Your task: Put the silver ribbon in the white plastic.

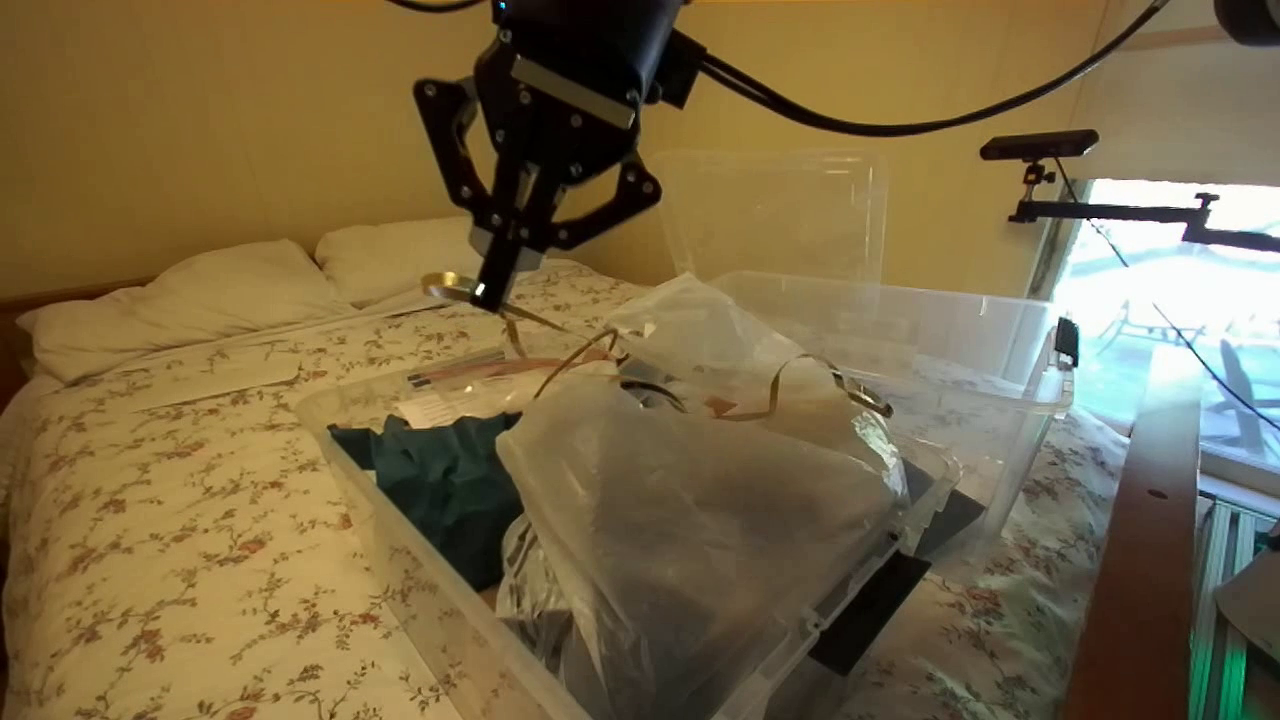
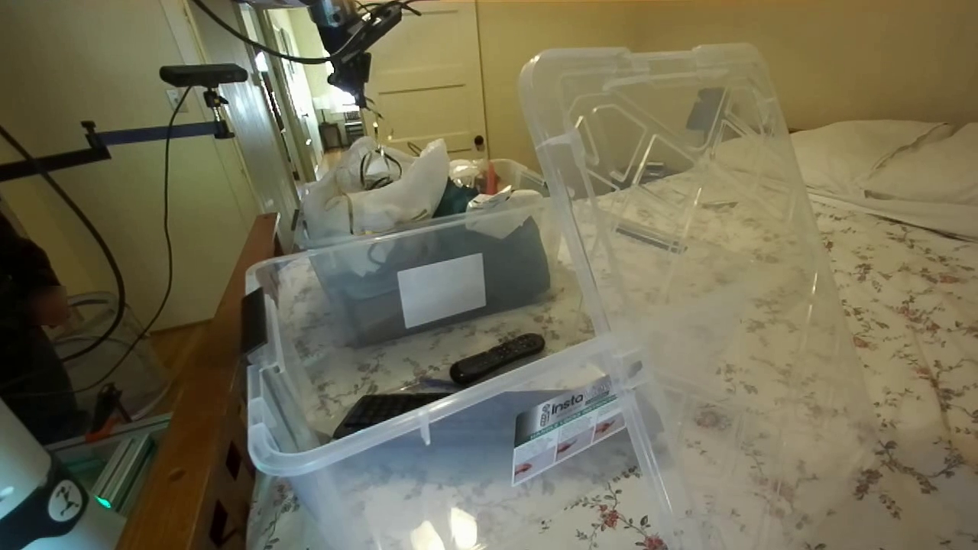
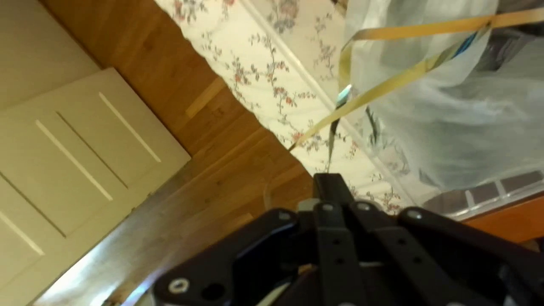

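The gripper (image 1: 490, 290) clamps closed, seemingly on the ribbon (image 3: 386, 86); its loops drape the white plastic (image 1: 700, 480), stowing left to do!

In an exterior view I see the packed bin (image 1: 430, 600) from slightly above, close, at lower center; lid-up bin (image 1: 980, 340) behind it, pillows (image 1: 210, 300) left. In an exterior view I make it roughly reversed: lid-up bin close, packed bin beyond, door (image 2: 424, 92) upper center, pillows right. Wrist view looks down along the gripper (image 3: 329, 180), lower right, very near. All three share the packed bin.
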{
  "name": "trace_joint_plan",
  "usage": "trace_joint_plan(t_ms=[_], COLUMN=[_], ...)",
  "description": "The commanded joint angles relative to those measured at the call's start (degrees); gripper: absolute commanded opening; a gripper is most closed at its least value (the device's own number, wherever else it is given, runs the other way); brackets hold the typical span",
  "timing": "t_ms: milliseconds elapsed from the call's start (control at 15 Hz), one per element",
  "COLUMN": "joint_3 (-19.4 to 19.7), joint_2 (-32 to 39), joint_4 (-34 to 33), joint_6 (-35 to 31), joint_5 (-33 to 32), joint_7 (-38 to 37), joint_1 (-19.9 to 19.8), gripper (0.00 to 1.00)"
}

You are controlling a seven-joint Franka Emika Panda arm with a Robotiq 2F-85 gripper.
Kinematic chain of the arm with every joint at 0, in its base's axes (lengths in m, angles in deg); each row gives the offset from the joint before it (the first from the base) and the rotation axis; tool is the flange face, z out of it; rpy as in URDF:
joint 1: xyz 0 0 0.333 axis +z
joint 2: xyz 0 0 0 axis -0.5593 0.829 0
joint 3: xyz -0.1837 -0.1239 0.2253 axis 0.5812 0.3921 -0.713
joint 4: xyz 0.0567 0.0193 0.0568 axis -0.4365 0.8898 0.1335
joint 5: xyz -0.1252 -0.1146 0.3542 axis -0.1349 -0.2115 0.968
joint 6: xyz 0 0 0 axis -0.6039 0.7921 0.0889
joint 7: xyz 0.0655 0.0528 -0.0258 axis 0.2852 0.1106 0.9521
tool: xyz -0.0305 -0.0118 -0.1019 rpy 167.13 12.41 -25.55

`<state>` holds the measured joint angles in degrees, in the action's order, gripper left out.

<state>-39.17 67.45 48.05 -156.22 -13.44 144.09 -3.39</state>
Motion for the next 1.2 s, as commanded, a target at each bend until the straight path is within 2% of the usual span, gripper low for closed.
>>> trace_joint_plan(t_ms=[0, 200, 400, 533, 733, 800, 1133], joint_3=[3.5, 3.2, 3.9, 3.7, 3.2, 3.1, 4.3], joint_2=[-5.2, -7.9, -10.7, -9.9, -6.8, -6.2, -2.8], joint_4=[5.8, 7.0, 8.0, 7.9, 8.1, 9.0, 11.0], joint_6=[4.4, 13.7, 23.9, 28.8, 29.1, 27.0, 19.7], joint_5=[-4.8, -2.8, -4.8, -5.0, -4.8, -4.6, -11.7], joint_7=[-6.9, -9.3, -13.9, -15.9, -15.9, -15.5, -17.0], joint_1=[0.2, -1.2, -1.4, -1.5, -1.4, -1.5, -0.7], gripper=[0.00, 0.00, 0.00, 0.00, 0.00, 0.00, 0.00])
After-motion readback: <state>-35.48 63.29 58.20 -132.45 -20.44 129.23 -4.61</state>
